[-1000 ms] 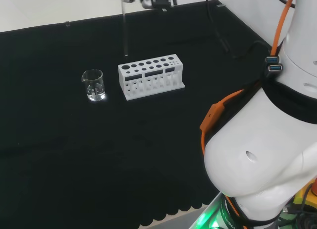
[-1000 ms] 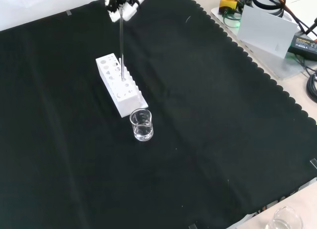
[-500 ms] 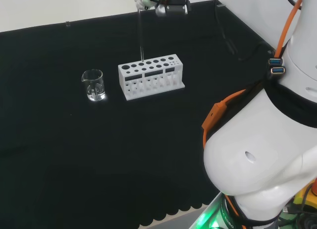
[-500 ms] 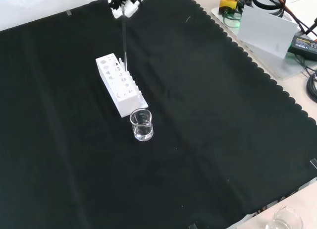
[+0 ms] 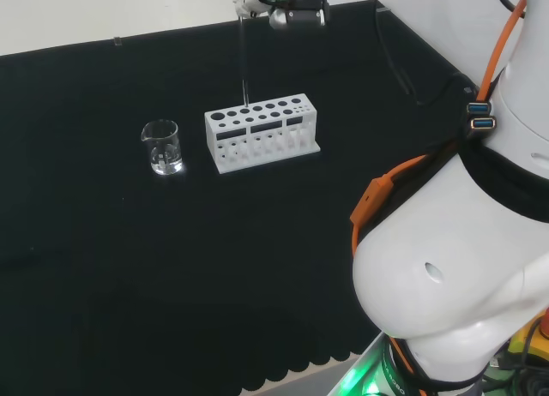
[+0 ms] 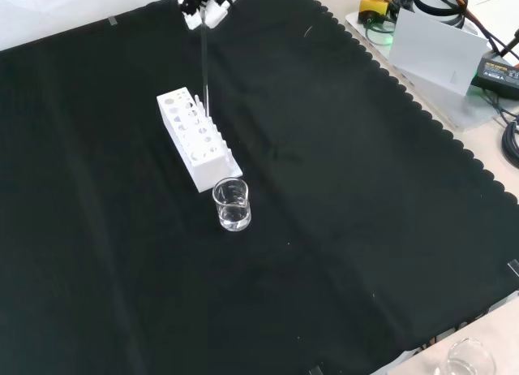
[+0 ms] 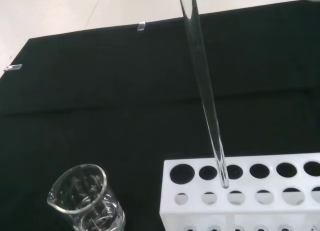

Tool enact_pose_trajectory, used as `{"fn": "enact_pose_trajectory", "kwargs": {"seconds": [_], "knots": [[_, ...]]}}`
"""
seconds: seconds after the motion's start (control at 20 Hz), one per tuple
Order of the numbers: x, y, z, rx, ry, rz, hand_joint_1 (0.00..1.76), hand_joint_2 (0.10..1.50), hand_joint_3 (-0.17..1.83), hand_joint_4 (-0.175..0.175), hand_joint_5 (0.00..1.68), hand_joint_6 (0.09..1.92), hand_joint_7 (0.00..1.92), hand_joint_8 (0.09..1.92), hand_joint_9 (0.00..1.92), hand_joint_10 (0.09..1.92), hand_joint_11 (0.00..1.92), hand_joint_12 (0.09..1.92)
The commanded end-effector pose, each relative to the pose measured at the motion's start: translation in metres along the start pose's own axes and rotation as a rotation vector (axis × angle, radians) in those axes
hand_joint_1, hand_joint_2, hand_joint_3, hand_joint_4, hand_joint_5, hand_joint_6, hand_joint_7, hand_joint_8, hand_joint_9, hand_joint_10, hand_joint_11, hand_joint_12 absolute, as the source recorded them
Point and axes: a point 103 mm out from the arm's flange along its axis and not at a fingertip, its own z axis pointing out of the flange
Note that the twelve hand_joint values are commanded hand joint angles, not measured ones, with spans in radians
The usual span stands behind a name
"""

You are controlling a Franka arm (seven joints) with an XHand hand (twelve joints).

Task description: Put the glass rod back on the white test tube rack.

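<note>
One small glass beaker [image 6: 232, 204] is sitting nearest to us in the front view, on the black cloth of the table [image 6: 340, 229], with a little clear liquid showing at its bottom in the head view. Just beyond it, at about 11 o'clock from the beaker in that front view, the white test tube rack [image 6: 195, 138] is standing lengthwise, its near end just beside the beaker without touching it. We are seeing the glass rod [image 6: 203, 66] hanging almost upright above the near half of the rack, its lower tip at the rack's top. In the wrist view the rod's tip [image 7: 223, 180] is lying over the strip between the two rows of holes, by the third large hole; we cannot tell whether it is touching the rack. Farthest off, at 12 o'clock in the front view, the hand [image 6: 204, 3] is pinching the rod's upper end between curled fingers, well above the rack.
</note>
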Motion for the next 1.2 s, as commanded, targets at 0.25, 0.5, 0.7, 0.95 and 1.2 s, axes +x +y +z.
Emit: {"fn": "enact_pose_trajectory", "kwargs": {"seconds": [0.25, 0.5, 0.7, 0.95, 1.2], "knots": [[0.011, 0.0, -0.004, -0.008, 0.002, -0.016, 1.29, 1.1, -0.17, -0.082, 1.12, 0.74, 1.32, 0.62, 1.66, 0.64, 1.67, 0.72], [0.019, 0.004, 0.006, 0.007, -0.004, -0.027, 1.29, 1.1, -0.17, -0.082, 1.12, 0.74, 1.32, 0.62, 1.66, 0.64, 1.67, 0.72], [0.024, 0.009, 0.015, 0.018, 0.002, -0.036, 1.29, 1.1, -0.17, -0.082, 1.12, 0.74, 1.32, 0.62, 1.66, 0.64, 1.67, 0.72], [0.027, 0.014, 0.023, 0.028, 0.006, -0.047, 1.29, 1.1, -0.17, -0.082, 1.12, 0.74, 1.32, 0.62, 1.66, 0.64, 1.67, 0.72], [0.024, 0.014, 0.028, 0.035, 0.01, -0.044, 1.29, 1.1, -0.17, -0.082, 1.12, 0.74, 1.32, 0.62, 1.66, 0.64, 1.67, 0.72]]}}
